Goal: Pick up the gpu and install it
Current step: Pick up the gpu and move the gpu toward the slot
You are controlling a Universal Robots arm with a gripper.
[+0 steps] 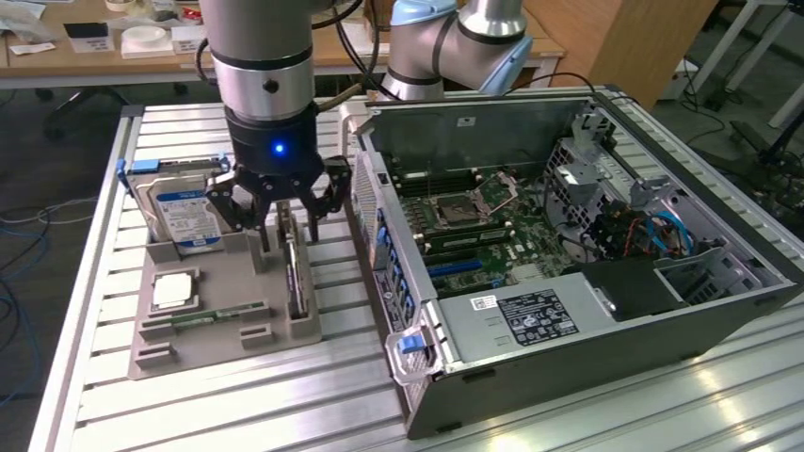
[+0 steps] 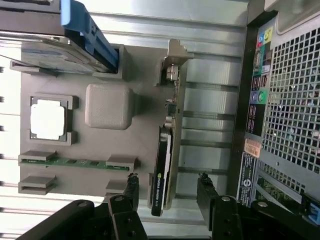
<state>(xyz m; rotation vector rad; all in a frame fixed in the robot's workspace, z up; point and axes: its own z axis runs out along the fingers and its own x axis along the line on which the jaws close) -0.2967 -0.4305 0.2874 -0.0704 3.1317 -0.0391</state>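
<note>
Standing edge-on in its slot on the grey holder tray (image 1: 214, 350) (image 2: 107, 80), the gpu (image 1: 293, 275) (image 2: 169, 125) occupies the side nearest the open computer case (image 1: 566, 235) — not yet lifted. Gripper (image 1: 286, 226) (image 2: 167, 185) hangs directly above it, jaws spread wide, one finger on each side of the card's end; no contact is evident in the wrist view. Hard drive (image 1: 183, 212) stands upright on the tray, toward the exterior view's left. Memory stick (image 1: 207, 318) (image 2: 75, 162) and processor chip (image 1: 173, 290) (image 2: 48, 119) lie in their own recesses — apart from the card.
</note>
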